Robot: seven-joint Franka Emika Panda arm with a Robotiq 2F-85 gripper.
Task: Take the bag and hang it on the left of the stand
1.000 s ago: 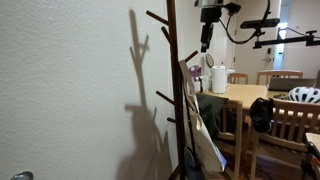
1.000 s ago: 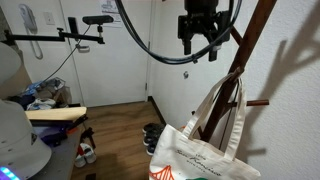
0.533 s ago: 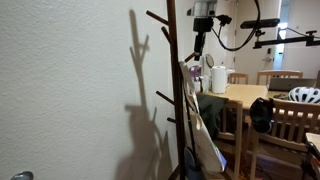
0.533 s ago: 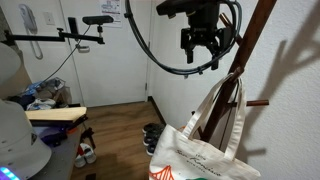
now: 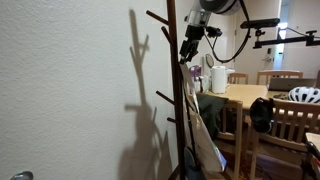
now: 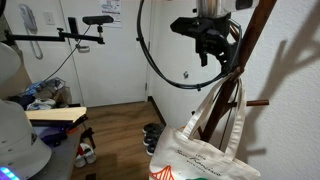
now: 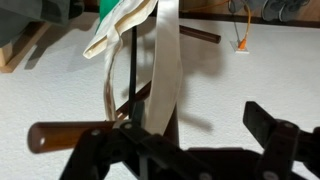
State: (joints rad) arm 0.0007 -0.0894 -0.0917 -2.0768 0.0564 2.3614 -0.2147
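The cream canvas bag (image 6: pixel 200 155) hangs by its long handles (image 6: pixel 226 100) from a peg of the dark brown stand (image 6: pixel 252 35). In an exterior view the bag (image 5: pixel 203 135) shows edge-on beside the stand (image 5: pixel 173 90). My gripper (image 6: pixel 213 58) is open and empty, just above the top of the handles, close to the stand's trunk; it also shows in an exterior view (image 5: pixel 189 47). In the wrist view the gripper (image 7: pixel 180 140) has its fingers spread, a cream handle strap (image 7: pixel 165 60) runs down near the left finger, and a peg (image 7: pixel 65 136) lies across below.
A light wooden table (image 5: pixel 245 95) with chairs (image 5: pixel 290 120), a white paper towel roll and a helmet (image 5: pixel 305 95) stand behind the stand. A white wall is to its side. A camera arm (image 6: pixel 85 25), a door and shoes (image 6: pixel 152 135) on the floor show elsewhere.
My gripper has come down and moved toward the stand, ending just above the bag's handles. The bag and the stand have not moved.
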